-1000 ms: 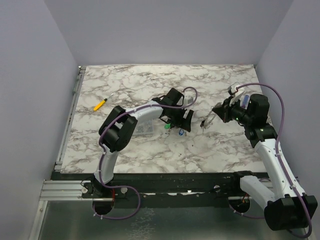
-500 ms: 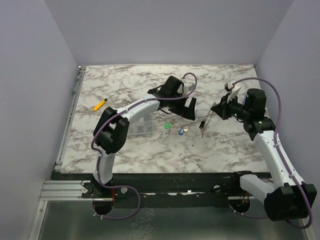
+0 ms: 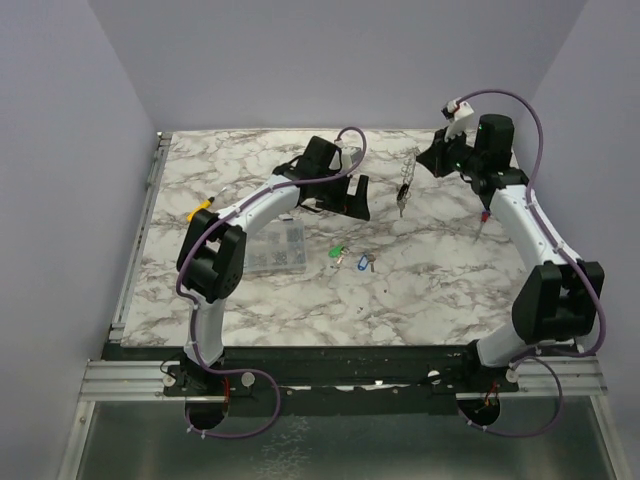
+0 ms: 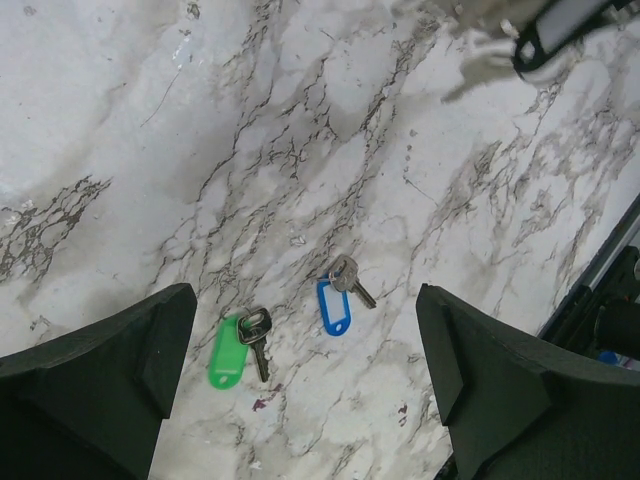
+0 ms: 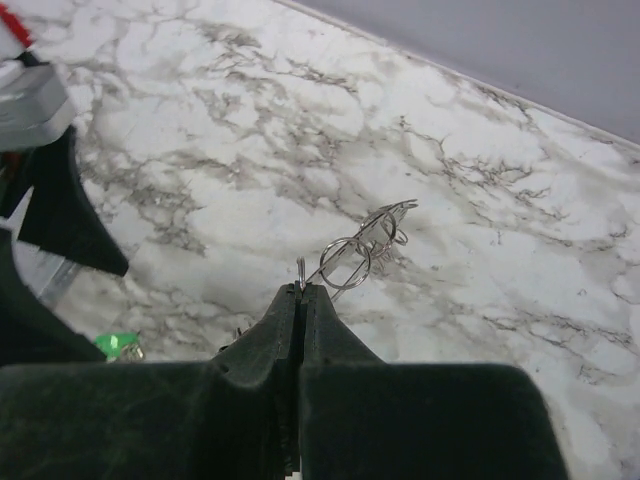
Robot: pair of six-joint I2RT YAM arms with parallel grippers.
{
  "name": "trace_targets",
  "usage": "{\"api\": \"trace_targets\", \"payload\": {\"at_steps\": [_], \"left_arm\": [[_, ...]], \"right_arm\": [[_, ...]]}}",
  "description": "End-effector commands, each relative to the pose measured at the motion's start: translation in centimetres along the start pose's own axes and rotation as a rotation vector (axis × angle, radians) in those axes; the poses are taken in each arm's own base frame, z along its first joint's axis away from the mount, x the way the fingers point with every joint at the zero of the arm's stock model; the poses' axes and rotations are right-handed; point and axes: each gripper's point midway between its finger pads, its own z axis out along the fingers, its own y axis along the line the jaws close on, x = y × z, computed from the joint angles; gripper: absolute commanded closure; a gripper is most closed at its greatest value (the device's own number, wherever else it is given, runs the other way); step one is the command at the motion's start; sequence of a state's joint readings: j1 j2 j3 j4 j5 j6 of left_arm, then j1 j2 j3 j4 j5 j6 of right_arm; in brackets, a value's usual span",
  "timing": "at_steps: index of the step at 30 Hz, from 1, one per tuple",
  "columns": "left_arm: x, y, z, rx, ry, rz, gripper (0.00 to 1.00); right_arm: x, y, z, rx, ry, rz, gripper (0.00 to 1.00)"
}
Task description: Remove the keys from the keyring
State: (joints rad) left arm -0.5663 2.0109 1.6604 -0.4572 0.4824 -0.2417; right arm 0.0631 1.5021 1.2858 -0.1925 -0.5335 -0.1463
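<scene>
My right gripper (image 3: 432, 160) is shut on the edge of the grey metal keyring (image 3: 406, 182) and holds it in the air over the far right of the table. In the right wrist view the keyring (image 5: 352, 252) sticks out edge-on from my closed fingertips (image 5: 302, 292), with small rings on it. A green-headed key (image 3: 337, 253) and a blue-headed key (image 3: 362, 262) lie loose on the marble. My left gripper (image 3: 352, 197) is open and empty, raised above them. Its wrist view shows the green key (image 4: 230, 350) and blue key (image 4: 336, 304) between its fingers (image 4: 150, 340).
A clear compartment box (image 3: 278, 249) lies left of the loose keys, under the left arm. A yellow pen (image 3: 200, 208) lies at the left side. A small red and blue tool (image 3: 483, 216) lies near the right arm. The table's rail (image 3: 135, 250) runs along the left edge.
My right gripper has moved the keyring toward the far side. My left gripper has drawn back toward the far left, off the green and blue keys lying on the table.
</scene>
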Motion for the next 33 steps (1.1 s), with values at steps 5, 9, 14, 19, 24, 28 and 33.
{"api": "trace_targets", "payload": {"at_steps": [5, 9, 14, 19, 24, 28, 33], "left_arm": [[-1.7, -1.6, -2.4, 0.017, -0.052, 0.032, 0.01], [-1.6, -1.9, -2.7, 0.032, -0.056, 0.025, 0.01], [-2.0, -2.3, -3.2, 0.040, -0.072, 0.026, 0.01], [-1.8, -2.3, -3.4, 0.040, -0.074, 0.028, 0.01], [-1.8, -2.4, -3.6, 0.040, -0.080, 0.032, 0.01], [-1.8, -2.5, -3.7, 0.042, -0.082, 0.031, 0.01], [-1.8, -2.8, -3.9, 0.052, -0.083, 0.030, 0.01]], "right_arm": [[7.8, -6.8, 3.4, 0.245, 0.190, 0.176, 0.99], [14.6, -8.6, 1.7, 0.336, 0.323, 0.266, 1.00], [17.6, -8.2, -0.5, 0.361, 0.394, 0.265, 0.99], [19.0, -6.4, -1.7, 0.286, 0.464, 0.237, 0.99], [20.8, -4.3, -3.2, 0.182, 0.555, 0.182, 0.99], [21.5, -2.4, -4.8, 0.109, 0.589, 0.144, 0.99], [22.5, -0.6, -7.0, 0.057, 0.643, 0.119, 0.99]]}}
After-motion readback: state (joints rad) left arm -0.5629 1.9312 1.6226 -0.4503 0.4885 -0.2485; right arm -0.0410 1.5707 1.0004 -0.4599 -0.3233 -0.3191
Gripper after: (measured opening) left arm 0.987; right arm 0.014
